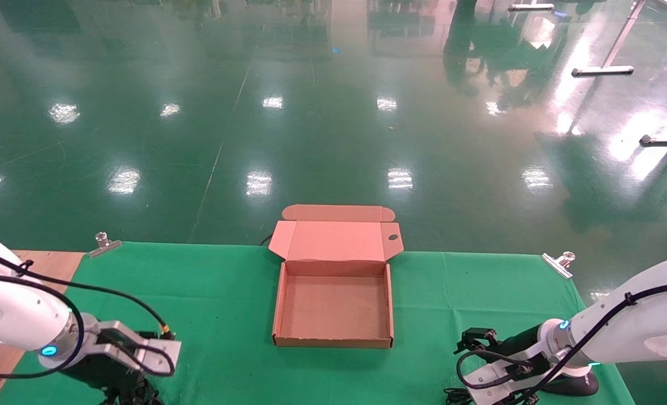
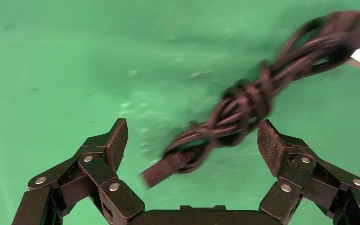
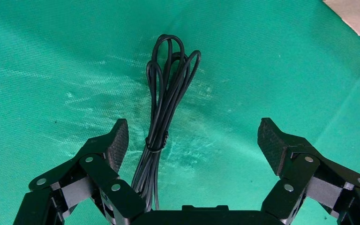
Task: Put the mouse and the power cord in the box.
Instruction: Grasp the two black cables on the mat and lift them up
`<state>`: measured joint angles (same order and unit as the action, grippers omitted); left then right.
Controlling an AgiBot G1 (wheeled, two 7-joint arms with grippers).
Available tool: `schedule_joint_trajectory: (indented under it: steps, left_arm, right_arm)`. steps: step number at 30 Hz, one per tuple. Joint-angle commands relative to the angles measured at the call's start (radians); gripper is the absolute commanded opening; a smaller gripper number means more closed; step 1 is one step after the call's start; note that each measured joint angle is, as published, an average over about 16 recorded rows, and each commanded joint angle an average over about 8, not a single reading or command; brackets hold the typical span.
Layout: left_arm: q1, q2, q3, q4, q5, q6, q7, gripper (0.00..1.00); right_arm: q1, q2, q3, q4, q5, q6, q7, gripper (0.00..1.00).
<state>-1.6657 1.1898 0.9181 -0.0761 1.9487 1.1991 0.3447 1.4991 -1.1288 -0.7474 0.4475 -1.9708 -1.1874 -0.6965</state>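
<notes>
The box (image 1: 280,306) lies open in the middle of the green cloth, its lid folded back and nothing inside it. In the left wrist view the power cord (image 2: 248,101), a tied black bundle with a plug end (image 2: 161,171), lies on the cloth between the fingers of my open left gripper (image 2: 192,136), untouched. My right gripper (image 3: 192,136) is open over the mouse's thin bundled cable (image 3: 166,108), which runs close to one finger. In the head view the black mouse (image 1: 578,385) peeks out under the right arm; the left gripper (image 1: 122,391) is at the near left, the right gripper (image 1: 477,351) at the near right.
Metal clips (image 1: 106,244) (image 1: 558,263) pin the green cloth (image 1: 210,304) at the far corners. Bare wood (image 1: 46,264) shows at the far left. The table's far edge runs just behind the box, with shiny green floor (image 1: 333,112) beyond.
</notes>
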Motion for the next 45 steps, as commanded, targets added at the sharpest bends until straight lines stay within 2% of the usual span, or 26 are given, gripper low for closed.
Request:
schedule_joint_trajectory:
  steps: [1,9,10,11,13,14,17,18,20,21,22,45]
  left_arm:
    - [-0.003,0.001,0.001,0.01,0.0,0.015,0.012,1.0]
    - [-0.004,0.015,-0.001,0.032,-0.004,0.052,0.038,1.0]
    - [-0.001,0.018,-0.003,0.034,-0.007,0.054,0.041,1.0]
    - [0.002,0.021,-0.005,0.036,-0.009,0.054,0.044,1.0]
    - [0.01,0.025,-0.009,0.04,-0.016,0.047,0.048,1.0]
    - [0.014,0.026,-0.012,0.041,-0.02,0.041,0.049,0.91]
    - [0.026,0.029,-0.019,0.046,-0.03,0.019,0.053,0.54]
    - [0.029,0.029,-0.02,0.048,-0.031,0.012,0.053,0.41]
    - [0.034,0.03,-0.021,0.05,-0.033,0.001,0.056,0.16]
    - [0.035,0.031,-0.021,0.052,-0.034,-0.003,0.057,0.04]
    - [0.036,0.031,-0.021,0.053,-0.033,-0.005,0.059,0.0]
    - [0.03,0.012,-0.02,0.073,-0.031,0.031,0.085,0.0]
  right_arm:
    - [0.006,-0.005,0.001,-0.022,0.004,-0.002,-0.017,1.0]
    - [0.014,0.0,0.009,-0.068,0.021,-0.016,-0.054,1.0]
    - [0.015,0.0,0.009,-0.074,0.022,-0.015,-0.057,0.97]
    - [0.015,0.0,0.01,-0.081,0.023,-0.014,-0.059,0.9]
    - [0.018,-0.002,0.011,-0.095,0.024,-0.01,-0.062,0.69]
    - [0.021,-0.003,0.012,-0.103,0.025,-0.007,-0.063,0.57]
    - [0.032,-0.01,0.014,-0.129,0.026,0.0,-0.068,0.19]
    - [0.036,-0.013,0.015,-0.137,0.027,0.002,-0.071,0.1]
    - [0.043,-0.019,0.016,-0.155,0.029,0.005,-0.077,0.0]
    - [0.046,-0.022,0.016,-0.163,0.029,0.006,-0.081,0.0]
    - [0.048,-0.025,0.016,-0.172,0.029,0.006,-0.085,0.0]
    - [0.084,-0.06,0.018,-0.317,0.035,0.014,-0.173,0.0]
